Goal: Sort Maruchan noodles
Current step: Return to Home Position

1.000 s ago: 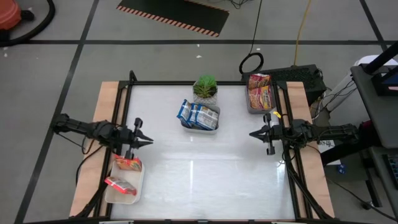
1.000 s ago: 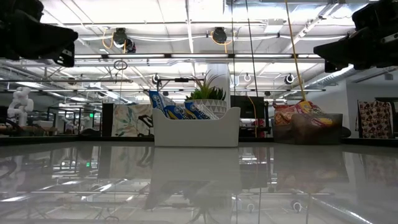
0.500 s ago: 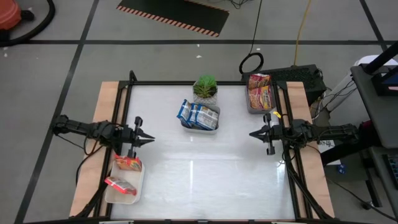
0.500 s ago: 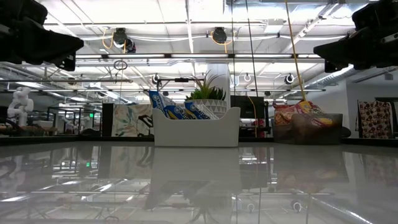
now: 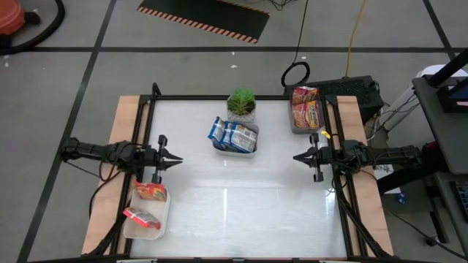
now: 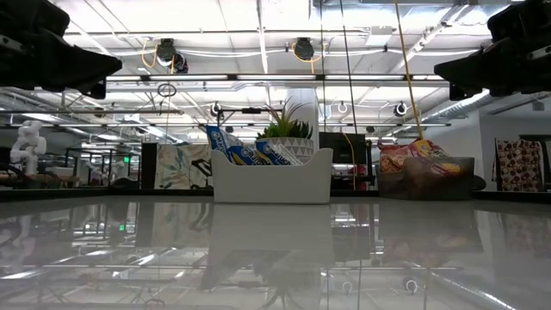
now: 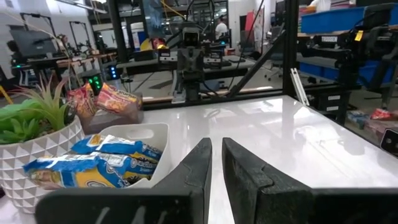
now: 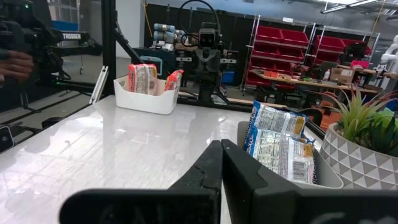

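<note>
We see Maruchan noodles sorted three ways: blue packets [image 5: 232,134] in white tray [image 5: 235,151] at 12 o'clock, orange packets [image 5: 149,192] at 7, pink-yellow packets [image 5: 306,107] at 1. Left gripper [image 5: 178,158] jaws nearly clenched, right gripper [image 5: 296,157] jaws clenched, both empty above worktop [image 5: 241,197]. We judge packets light, crinkly, slippery, brittle inside: pinch by edge.

No print can be read on the noodle packets [image 8: 278,144] or the trays, only "TROSSEN" in the background.

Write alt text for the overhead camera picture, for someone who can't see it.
Seen from above, the noodle packets sit sorted in three trays: blue-white packets at the table's middle by a potted plant, orange-red packets in a white tray at the left, pink-red packets at the far right. The left gripper and right gripper hover empty, facing each other.
</note>
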`<state>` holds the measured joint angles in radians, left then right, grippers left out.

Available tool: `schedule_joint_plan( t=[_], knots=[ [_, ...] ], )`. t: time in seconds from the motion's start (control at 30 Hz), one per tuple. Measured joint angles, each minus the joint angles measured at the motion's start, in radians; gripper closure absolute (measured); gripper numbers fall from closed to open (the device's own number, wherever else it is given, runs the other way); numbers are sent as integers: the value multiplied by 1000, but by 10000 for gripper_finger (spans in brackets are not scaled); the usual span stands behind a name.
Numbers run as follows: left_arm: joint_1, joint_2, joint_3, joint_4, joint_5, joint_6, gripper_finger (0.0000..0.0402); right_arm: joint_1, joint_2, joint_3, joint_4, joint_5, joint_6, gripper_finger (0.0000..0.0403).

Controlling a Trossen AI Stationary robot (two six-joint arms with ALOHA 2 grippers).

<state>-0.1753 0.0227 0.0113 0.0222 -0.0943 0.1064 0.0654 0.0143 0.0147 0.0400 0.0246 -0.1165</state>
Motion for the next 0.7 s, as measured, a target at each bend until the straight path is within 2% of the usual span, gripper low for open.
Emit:
schedule_joint_plan(
  t=[0.2,0.7],
  knots=[
    [14,0,0,-4,37,-7,357,0,0,0,0,0,0,403],
    [13,0,0,-7,43,23,357,0,0,0,0,0,0,403]
  ],
)
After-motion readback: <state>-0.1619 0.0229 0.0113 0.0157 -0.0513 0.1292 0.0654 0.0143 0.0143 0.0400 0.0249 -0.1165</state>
